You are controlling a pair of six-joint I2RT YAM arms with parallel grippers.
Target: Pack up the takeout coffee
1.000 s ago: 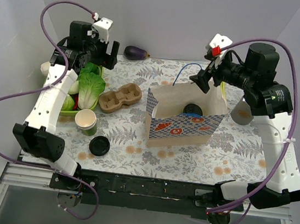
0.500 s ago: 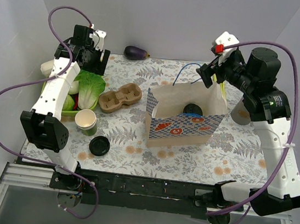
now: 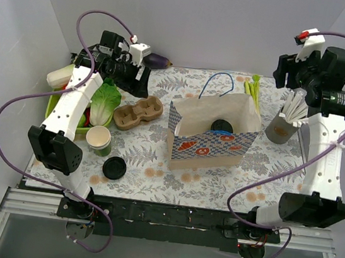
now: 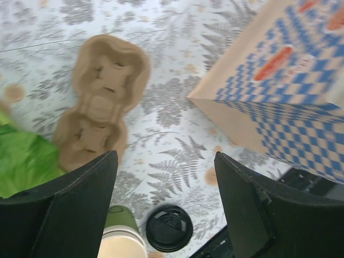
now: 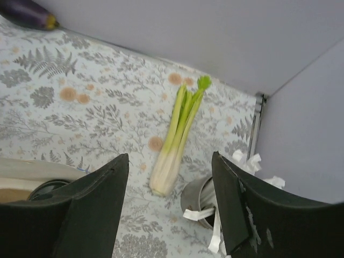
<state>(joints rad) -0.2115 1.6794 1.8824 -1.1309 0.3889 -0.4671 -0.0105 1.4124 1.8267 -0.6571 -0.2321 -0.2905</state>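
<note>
Where it stands in bag (image 3: 186, 145), takeout coffee (image 3: 222, 125) shows black lid

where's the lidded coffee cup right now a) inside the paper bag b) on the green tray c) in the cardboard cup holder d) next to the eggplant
a: seen from above, the coffee cup sits black lid up inside the open paper bag, and both wells of the cardboard cup holder are empty.
</note>
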